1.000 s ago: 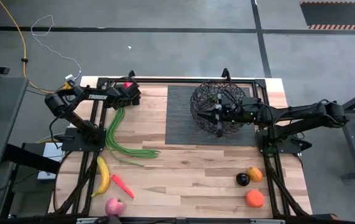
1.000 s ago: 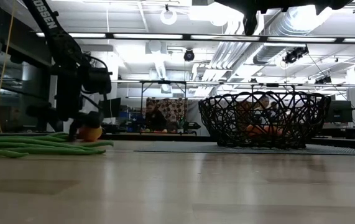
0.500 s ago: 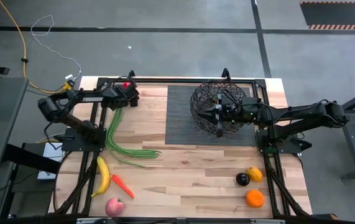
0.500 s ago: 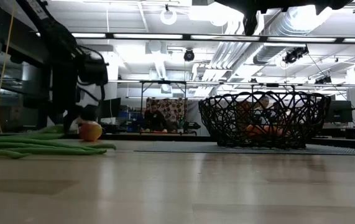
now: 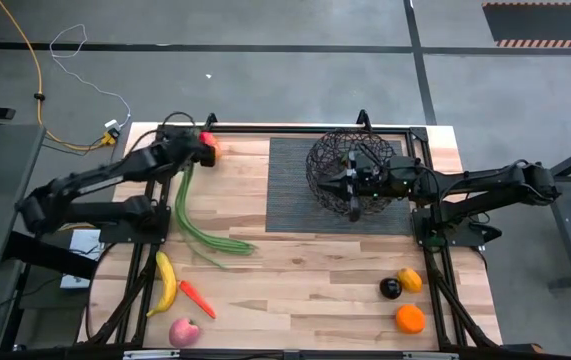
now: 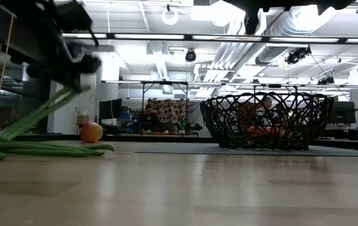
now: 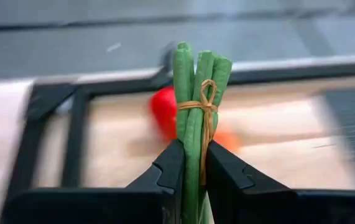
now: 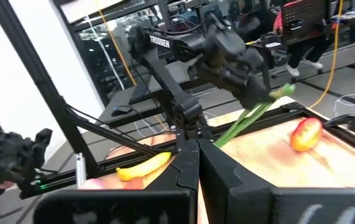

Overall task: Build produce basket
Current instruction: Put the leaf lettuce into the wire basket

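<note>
My left gripper (image 5: 193, 157) is shut on the long green beans (image 5: 191, 215), a bundle tied with a rubber band (image 7: 206, 102), near the table's far left corner. A red-yellow pepper (image 5: 208, 143) lies on the table just beyond it. The black wire basket (image 5: 350, 170) stands on the dark ribbed mat (image 5: 290, 205), with orange produce (image 6: 261, 130) inside. My right gripper (image 5: 349, 181) hangs shut above the basket and touches nothing. My left gripper pinches the bean bundle between its two fingers just below the rubber-banded end (image 7: 193, 146), which sticks out past the fingertips. The fingers come slanting down from the table's left. The tied end is raised, and the beans slope down to their other end (image 5: 237, 245) on the table.
A banana (image 5: 166, 282), a carrot (image 5: 196, 298) and an apple (image 5: 184, 332) lie at the near left. A dark round fruit (image 5: 390, 288) and two oranges (image 5: 410, 280) (image 5: 410, 318) lie at the near right. Bare wood lies between the two groups.
My left gripper has risen from the table top and tipped from pointing steeply down toward level. The beans' tied end has come up with it, while their other end has stayed on the table. The pepper has stayed on the table.
</note>
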Robot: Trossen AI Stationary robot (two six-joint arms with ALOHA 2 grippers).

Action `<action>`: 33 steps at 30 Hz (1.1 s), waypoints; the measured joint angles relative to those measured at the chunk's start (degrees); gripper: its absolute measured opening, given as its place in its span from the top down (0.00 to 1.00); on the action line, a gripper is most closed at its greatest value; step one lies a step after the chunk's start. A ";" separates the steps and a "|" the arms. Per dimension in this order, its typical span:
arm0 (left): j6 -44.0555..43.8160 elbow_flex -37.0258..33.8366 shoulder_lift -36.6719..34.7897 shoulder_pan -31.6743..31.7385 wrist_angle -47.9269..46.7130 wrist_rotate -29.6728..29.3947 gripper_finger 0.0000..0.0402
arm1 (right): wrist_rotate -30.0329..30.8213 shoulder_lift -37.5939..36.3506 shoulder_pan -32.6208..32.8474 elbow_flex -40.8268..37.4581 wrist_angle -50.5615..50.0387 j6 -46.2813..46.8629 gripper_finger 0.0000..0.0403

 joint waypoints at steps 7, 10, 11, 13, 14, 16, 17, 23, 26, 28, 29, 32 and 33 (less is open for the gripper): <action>6.12 4.82 -11.88 -7.78 7.61 3.54 0.90 | -0.02 0.02 0.80 -0.02 0.00 0.00 1.00; 9.94 10.32 -12.10 -10.92 8.42 2.47 0.92 | 0.00 0.02 0.78 0.33 -0.69 -0.04 1.00; 11.72 12.10 -11.86 -11.86 9.00 2.28 0.93 | 0.00 0.09 0.78 0.95 -1.36 -0.08 1.00; 14.97 15.81 -10.92 -13.81 10.39 2.31 0.94 | 0.10 0.24 0.78 2.82 -3.16 -0.57 1.00; 16.28 17.52 -10.26 -14.80 10.89 2.37 0.95 | 0.57 0.24 0.78 3.94 -4.62 -1.39 1.00; 18.53 20.77 -8.67 -16.79 11.48 2.53 0.95 | 1.68 0.42 0.83 6.30 -8.63 -3.56 1.00; 19.45 22.34 -7.79 -17.85 11.86 2.58 0.95 | 2.32 0.64 0.83 7.59 -10.55 -4.54 0.99; 24.98 30.10 -1.56 -24.44 14.63 3.32 0.96 | 6.87 1.34 0.83 13.13 -18.95 -6.40 0.85; 28.54 33.73 1.57 -27.32 17.12 4.28 0.96 | 8.95 1.81 0.92 15.25 -20.43 -6.40 0.72; 31.27 36.38 3.42 -28.86 18.99 4.49 0.96 | 10.12 1.84 1.18 16.56 -20.96 -6.55 0.64; 32.36 37.50 4.20 -29.42 19.80 4.56 0.96 | 10.67 2.01 1.29 17.10 -20.83 -6.55 0.60; 35.63 40.77 6.04 -30.66 23.22 5.21 0.96 | 10.87 2.64 1.56 19.13 -21.50 -6.55 0.48; 36.48 41.66 6.50 -31.00 24.85 5.60 0.96 | 10.88 3.09 1.59 19.97 -21.46 -6.48 0.45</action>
